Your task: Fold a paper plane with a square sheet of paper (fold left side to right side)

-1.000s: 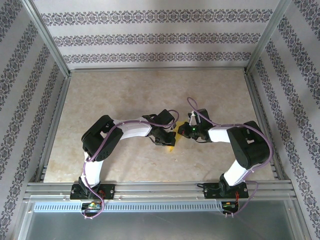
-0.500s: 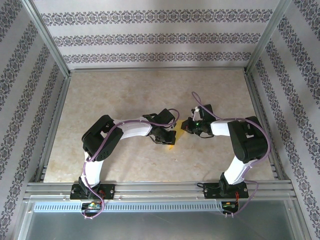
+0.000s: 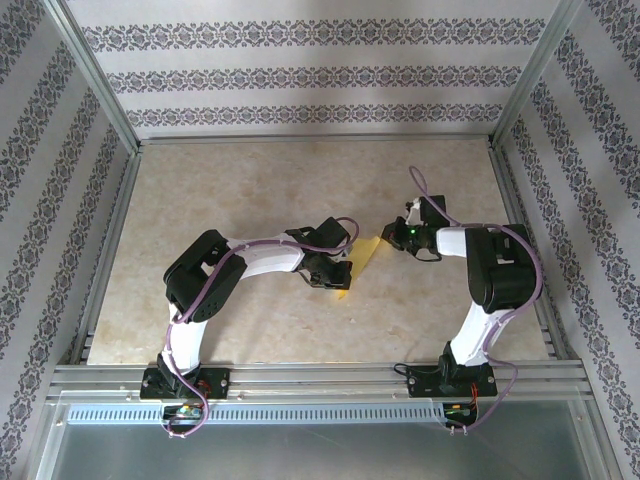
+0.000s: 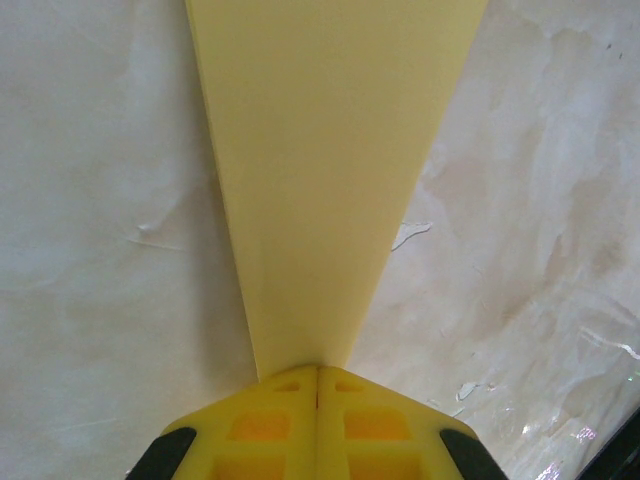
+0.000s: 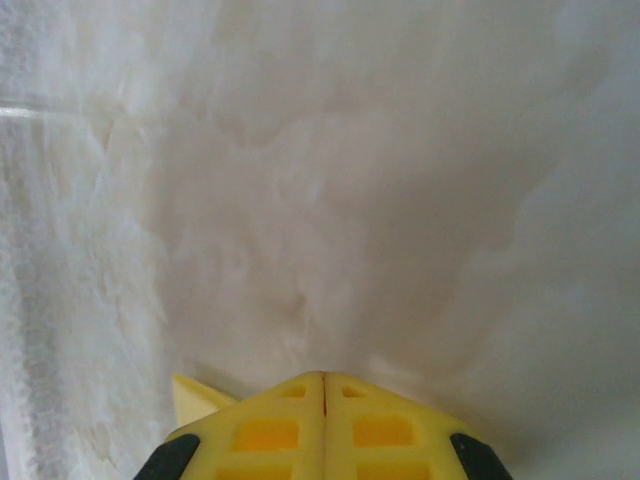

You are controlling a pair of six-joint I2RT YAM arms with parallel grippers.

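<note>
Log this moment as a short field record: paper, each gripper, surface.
paper: narrow pointed yellow paper dart, lying on the beige marbled tabletop
left gripper: jaws shut, tips at the dart's narrow end
right gripper: jaws shut, over bare tabletop, a corner of the dart beside it
fold state: folded narrow, no longer square

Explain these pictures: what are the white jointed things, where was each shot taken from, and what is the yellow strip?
They are two robot arms, the left arm and the right arm, bolted at the near edge of a table. One picture looks down from above and behind them; the other two come from cameras on the wrists. The yellow strip is the paper plane, folded narrow and lying flat. The left gripper, a two-finger claw, is shut, its tips on the plane's narrow end. The right gripper is shut, holding nothing, beside a corner of the plane.
</note>
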